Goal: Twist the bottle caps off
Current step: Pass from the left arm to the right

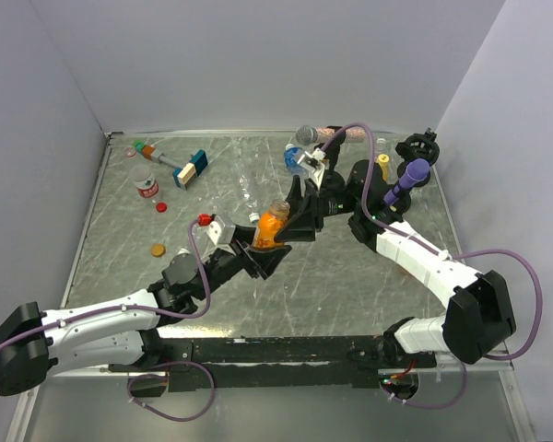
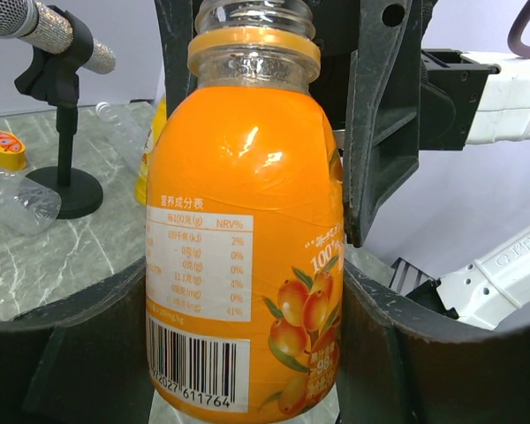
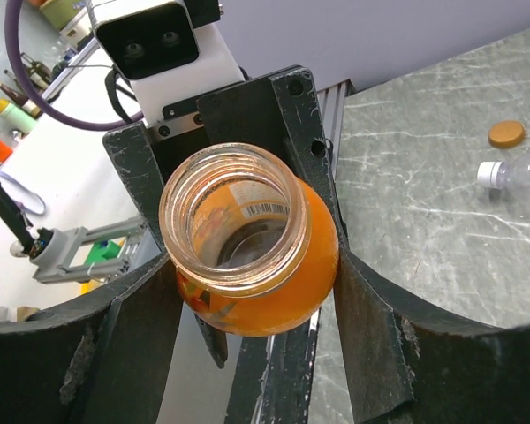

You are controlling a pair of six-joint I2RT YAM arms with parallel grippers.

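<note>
So I'm looking at the orange bottle (image 1: 272, 230), and it's sitting right between the fingers of the left gripper (image 2: 247, 300), which are clamping its lower body from both sides. It's leaning over a bit, with the mouth tipping toward the right gripper (image 3: 256, 291). That one's fingers are standing apart, one on each side of the neck. In the left wrist view I'm seeing a clear gap between the neck and the finger next to it, but they're gripping the bottle's shoulder.

The bottle itself is squat clear plastic wrapped in a bright orange sleeve. Its mouth is showing open: bare thread, an orange ring just under it, and from the right wrist view I'm peering straight down inside.

On the label I'm reading "100%" above a picture of small orange fruits. There's also a white nutrition table with a Chinese heading and "NRV%", and a barcode ending "611764". I'm not making out a brand name.

An orange cap (image 1: 158, 249) is lying flat on the table (image 1: 120, 221), well off to the left of the bottle. A red cap (image 1: 162, 206) is lying on that same side, a little farther back.
</note>
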